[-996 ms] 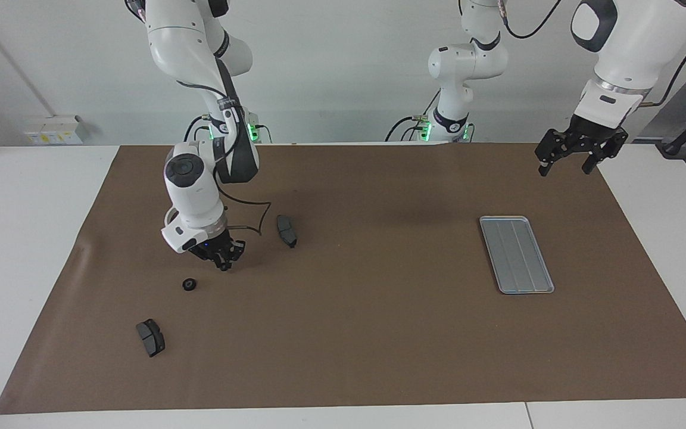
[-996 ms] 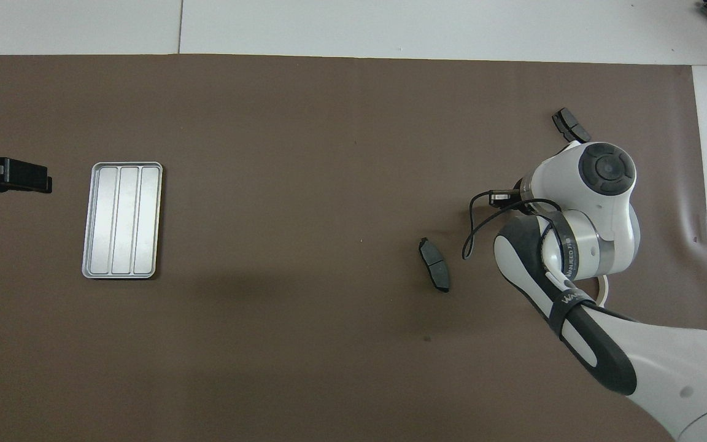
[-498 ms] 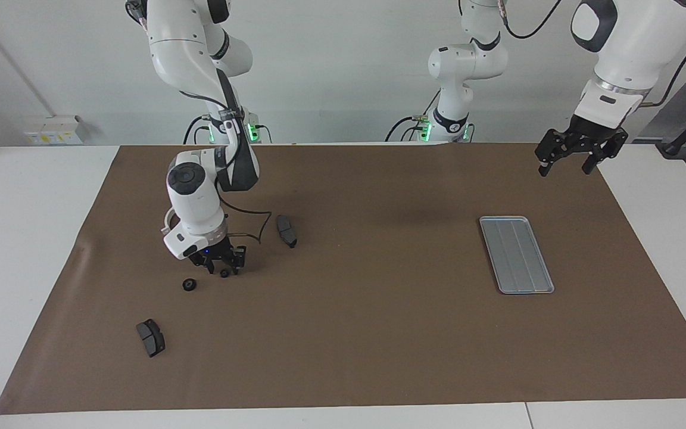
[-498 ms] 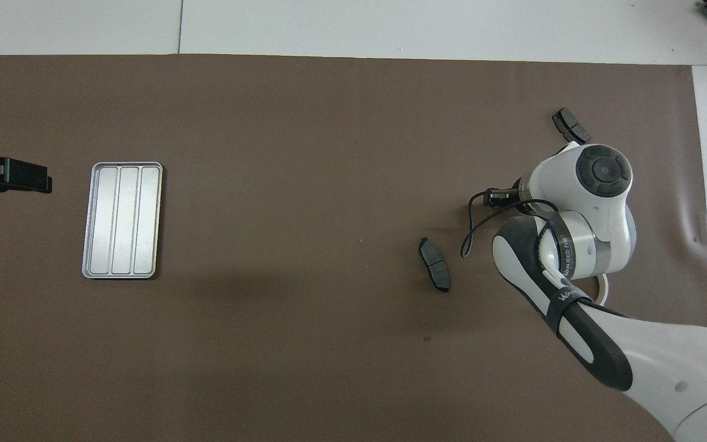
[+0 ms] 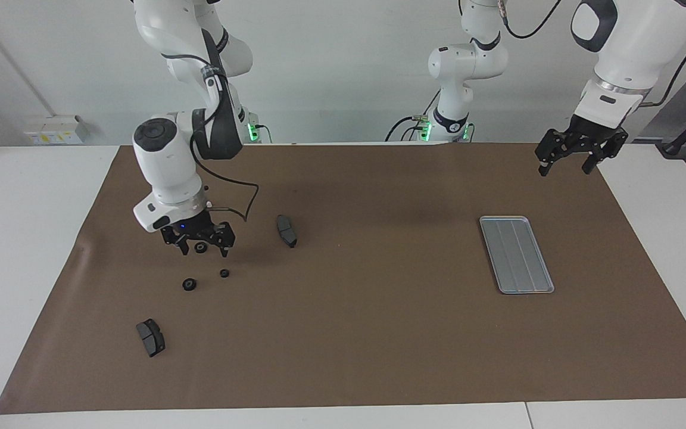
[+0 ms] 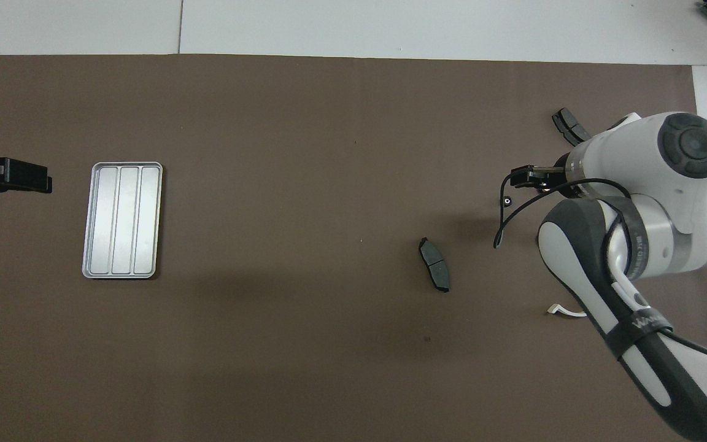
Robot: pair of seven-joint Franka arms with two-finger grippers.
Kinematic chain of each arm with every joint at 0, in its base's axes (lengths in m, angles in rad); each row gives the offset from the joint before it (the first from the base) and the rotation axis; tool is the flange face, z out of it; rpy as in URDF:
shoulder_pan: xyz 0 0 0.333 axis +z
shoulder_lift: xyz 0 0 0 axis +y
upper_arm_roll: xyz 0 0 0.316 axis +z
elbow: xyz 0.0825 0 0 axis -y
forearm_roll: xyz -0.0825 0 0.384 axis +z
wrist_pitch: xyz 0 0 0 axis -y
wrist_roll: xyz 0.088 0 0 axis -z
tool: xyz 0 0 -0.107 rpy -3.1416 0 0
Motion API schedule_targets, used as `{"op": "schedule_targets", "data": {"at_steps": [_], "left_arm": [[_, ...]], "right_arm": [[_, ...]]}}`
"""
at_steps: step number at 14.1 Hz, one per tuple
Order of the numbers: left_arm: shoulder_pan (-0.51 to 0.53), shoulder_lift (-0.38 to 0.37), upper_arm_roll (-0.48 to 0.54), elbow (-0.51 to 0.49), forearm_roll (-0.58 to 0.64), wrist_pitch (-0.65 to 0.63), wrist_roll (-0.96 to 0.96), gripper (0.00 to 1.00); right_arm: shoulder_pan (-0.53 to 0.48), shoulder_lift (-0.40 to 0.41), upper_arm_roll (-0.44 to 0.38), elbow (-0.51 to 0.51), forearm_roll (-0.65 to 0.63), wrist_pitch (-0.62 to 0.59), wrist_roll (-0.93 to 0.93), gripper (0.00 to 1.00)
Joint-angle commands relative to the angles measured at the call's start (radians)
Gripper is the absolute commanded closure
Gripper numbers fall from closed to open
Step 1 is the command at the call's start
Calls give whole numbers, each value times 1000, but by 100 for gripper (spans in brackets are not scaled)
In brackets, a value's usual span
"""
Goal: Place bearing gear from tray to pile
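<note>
right end effector [image 5: 200, 245] up over the counter's [image 5: 379, 333] brown mat, fingers apart, nothing betw. them. small gear [image 5: 224, 273] on the mat just below it, apart from it; 2nd gear [image 5: 189, 284] beside that, w/ brake pads [image 5: 150, 337] near. tray [image 5: 516, 254] bare, at left arm's end. left end effector [image 5: 574, 156] waits in the air nr the tray, fingers apart.

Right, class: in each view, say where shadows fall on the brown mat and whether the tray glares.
Facing view: soft shadow on the mat below the right gripper, tray dull grey. Overhead view: tray gleams pale, thin dark shadow along its nearer rim.
</note>
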Motion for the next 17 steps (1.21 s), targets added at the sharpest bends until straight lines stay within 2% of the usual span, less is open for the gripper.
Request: {"op": "schedule_targets", "data": {"at_steps": [1,3,6,8,10,14,17], "left_arm": [[-3,-26,3,-22,9,-9,-12,0],[-3,-26,3,-22,9,-9,-12,0],[-3,-26,3,-22,9,-9,-12,0],[-3,-26,3,-22,9,-9,-12,0],[-3,-26,5,-22,11,-9,-12,0],[-3,-26,3,-22,11,-9,-12,0],[-3,-26,3,-22,9,-9,-12,0]], "right_arm": [[-54,-66,17,46,-3,-112,-3,0],[-103,-131,34,48,-4,-182,-12,0],[-218,-185,118,110,-2,-326,-25,0],[-215,-189,109,193,0,-451,-31,0],[-177,-192,51,249,0,-540,-32,0],[-167,-212,26,293,6,-627,-92,0],[-163,-224,29,280,-3,-648,-94,0]]}}
